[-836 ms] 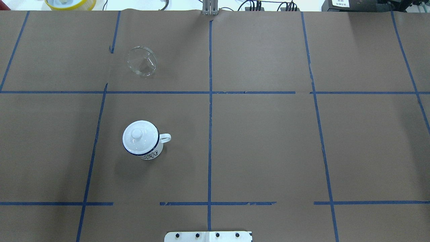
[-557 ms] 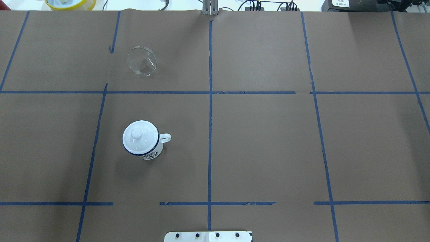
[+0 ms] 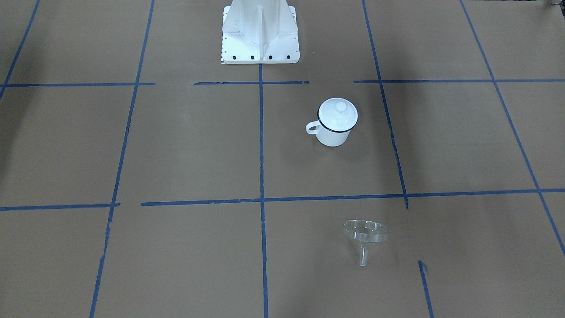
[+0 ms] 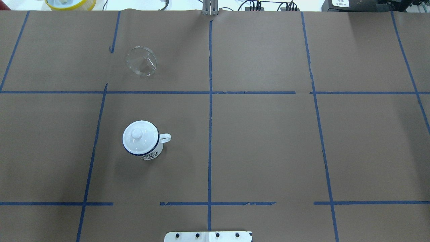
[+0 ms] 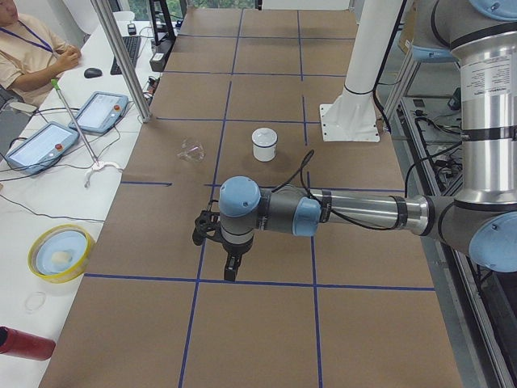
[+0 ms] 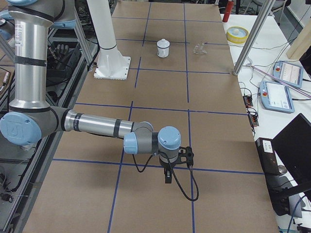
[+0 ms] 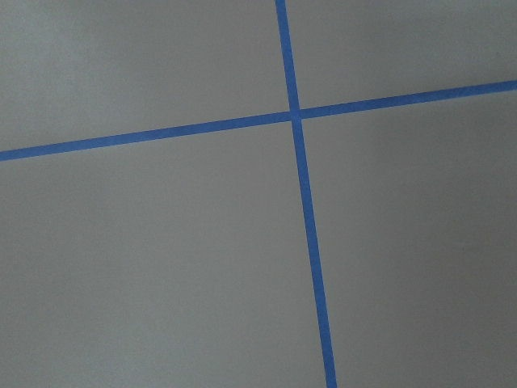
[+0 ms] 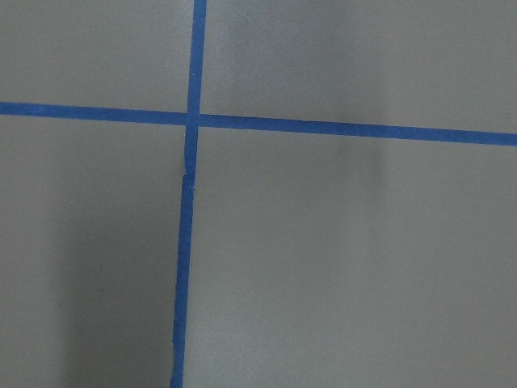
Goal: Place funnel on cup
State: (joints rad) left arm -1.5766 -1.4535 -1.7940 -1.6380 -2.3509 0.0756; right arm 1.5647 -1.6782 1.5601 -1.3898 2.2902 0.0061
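Nothing had been gripped yet; the task stood at its opening step, the approach. The funnel lay tipped on the brown worktop in the robot's left half. In the overhead view it sat at about 12 o'clock from the cup and well apart from it. In the front-facing view its clear rim tilted up and its thin spout reached toward 6 o'clock, the tip seemingly touching the paper. The cup stood upright with its loop handle at 3 o'clock in the overhead view. A white knobbed lid sat on its mouth.

The left gripper showed only in the left side view, hanging over the worktop at roughly 6 o'clock from the cup and far from both things. I could not tell whether its fingers were apart or together. The right gripper showed only in the right side view, pointing down near the close end of the worktop and farther still from the cup. The state of its fingers could not be told either. Both wrist cameras saw nothing but bare paper and crossing blue tape lines.

As I judged it, the left arm was the one to go, since both things lay on its side. With the lid covering the mouth, the funnel could not seat. The next move therefore called for lifting the lid by its knob and setting it aside, then taking the funnel. The funnel's thin, clear rim would need a careful, narrow pinch.
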